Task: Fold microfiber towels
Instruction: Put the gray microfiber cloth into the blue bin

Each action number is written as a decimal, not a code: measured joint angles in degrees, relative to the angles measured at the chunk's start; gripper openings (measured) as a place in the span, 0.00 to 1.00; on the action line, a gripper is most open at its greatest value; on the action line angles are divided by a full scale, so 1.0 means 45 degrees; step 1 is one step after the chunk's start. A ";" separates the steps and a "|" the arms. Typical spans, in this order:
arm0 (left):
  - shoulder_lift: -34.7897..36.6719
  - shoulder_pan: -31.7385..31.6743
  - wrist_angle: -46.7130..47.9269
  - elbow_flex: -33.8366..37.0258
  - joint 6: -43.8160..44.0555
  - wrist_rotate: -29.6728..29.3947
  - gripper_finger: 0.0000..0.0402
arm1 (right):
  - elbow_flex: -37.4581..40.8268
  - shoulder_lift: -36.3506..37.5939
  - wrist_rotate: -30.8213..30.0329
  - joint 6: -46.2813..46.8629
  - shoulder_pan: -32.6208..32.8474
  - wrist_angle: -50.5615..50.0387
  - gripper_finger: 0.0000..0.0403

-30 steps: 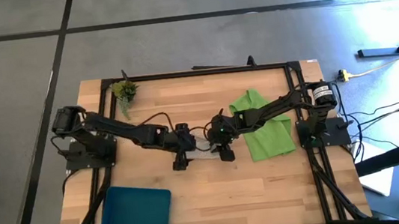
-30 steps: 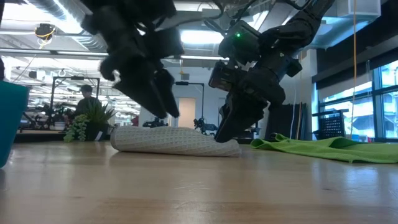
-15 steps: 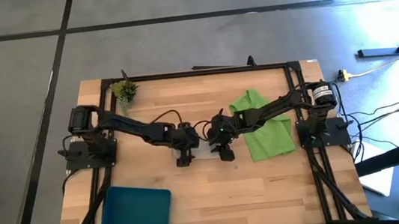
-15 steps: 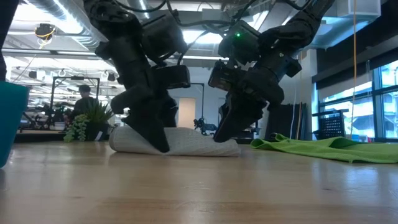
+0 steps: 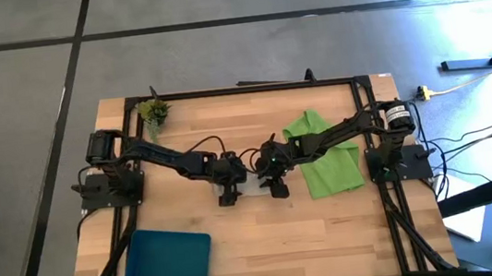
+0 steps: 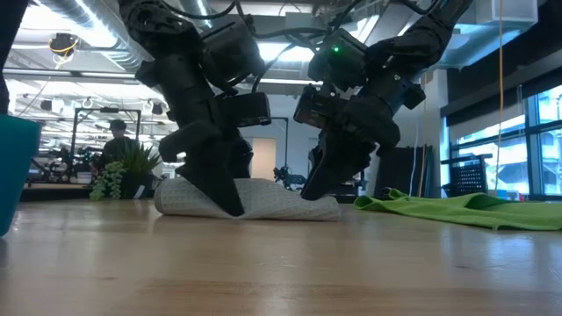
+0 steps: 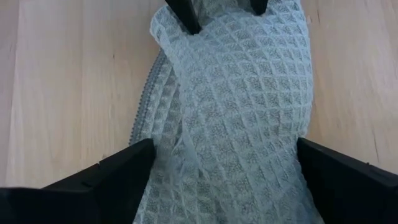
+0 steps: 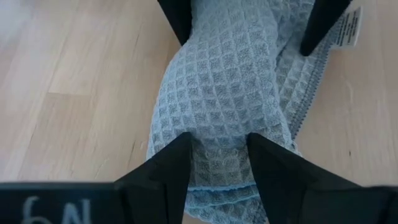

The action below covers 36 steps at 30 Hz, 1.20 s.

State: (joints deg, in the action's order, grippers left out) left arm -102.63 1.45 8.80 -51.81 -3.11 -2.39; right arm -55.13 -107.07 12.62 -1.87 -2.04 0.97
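my left gripper (image 6: 230, 204) has dropped onto the grey towel (image 6: 263, 199), fingers spread wide astride it; my right gripper (image 6: 314, 189) stays part open at its other end.

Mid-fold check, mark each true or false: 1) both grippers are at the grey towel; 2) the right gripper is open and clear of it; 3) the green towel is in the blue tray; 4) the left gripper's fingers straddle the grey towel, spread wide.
1) True: left gripper and right gripper are at the grey towel.
2) False: it is part open at the cloth.
3) False: the green towel lies on the table, away from the blue tray.
4) True.
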 joint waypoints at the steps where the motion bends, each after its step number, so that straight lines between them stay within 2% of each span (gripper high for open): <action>1: 0.0000 0.0000 0.0032 0.0000 0.0005 0.0005 0.91 | 0.0000 0.0000 0.0000 -0.0005 0.0000 0.0000 0.40; 7: 0.0003 0.0000 0.0416 0.0000 -0.0005 -0.0201 0.73 | 0.0000 0.0000 -0.0002 0.0009 0.0000 0.0012 0.40; 19: -0.0009 0.0384 0.0504 0.0018 -0.0052 -0.0641 0.21 | -0.0010 0.0000 -0.0005 0.0024 0.0010 0.0024 0.40; 23: -0.0009 0.0384 0.0519 0.0024 -0.0053 -0.0684 0.07 | -0.0010 0.0000 -0.0005 0.0019 0.0010 0.0021 0.40; 27: -0.0014 0.0384 0.0525 0.0024 -0.0017 -0.0683 0.04 | -0.0010 0.0003 -0.0005 0.0000 0.0010 0.0024 0.40; 36: -0.0019 0.0384 0.0514 0.0029 0.0326 -0.0709 0.05 | -0.0010 0.0005 0.0000 0.0049 0.0000 0.0356 0.40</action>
State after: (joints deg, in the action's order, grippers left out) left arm -102.72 3.18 11.11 -51.68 -1.65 -5.58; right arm -55.18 -107.04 12.62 -1.65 -2.04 2.57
